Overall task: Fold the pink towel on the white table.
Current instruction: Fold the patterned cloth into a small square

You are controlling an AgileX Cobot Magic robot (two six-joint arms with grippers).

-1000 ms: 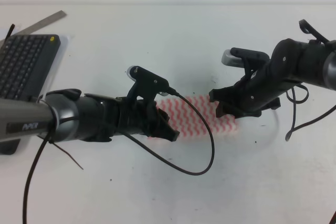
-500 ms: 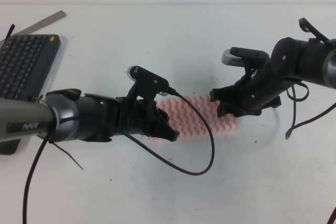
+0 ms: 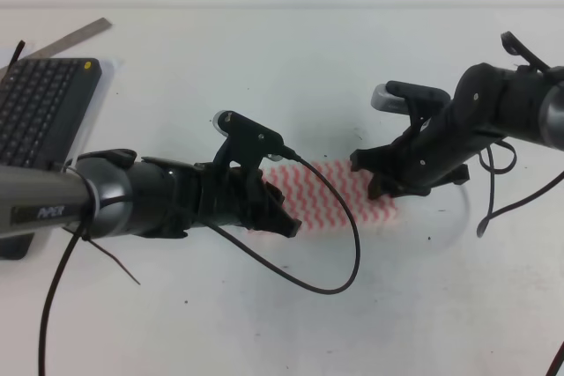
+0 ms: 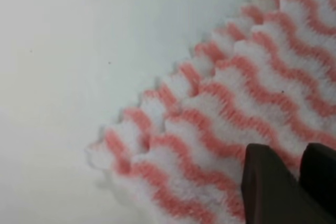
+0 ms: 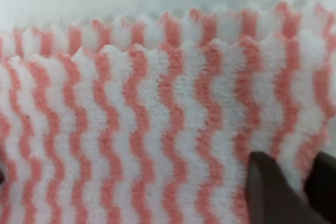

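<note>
The pink towel [image 3: 339, 193] lies flat on the white table [image 3: 264, 77], a narrow band of pink-red zigzag stripes between my two arms. In both wrist views it shows two layers with the scalloped edges slightly offset [image 4: 220, 108] [image 5: 157, 87]. My left gripper [image 3: 284, 219] rests on the towel's left end, its dark fingers [image 4: 268, 187] close together and pressed into the cloth. At the towel's right end, my right gripper [image 3: 388, 187] has its fingers [image 5: 268, 187] also nearly together on the cloth.
A dark grey keyboard [image 3: 40, 112] sits at the far left with a metal ruler [image 3: 75, 37] behind it. A black cable [image 3: 339, 261] loops from the left arm onto the table in front of the towel.
The right gripper has shifted very slightly to the left over the towel's end. The left arm and the towel have not visibly moved.
</note>
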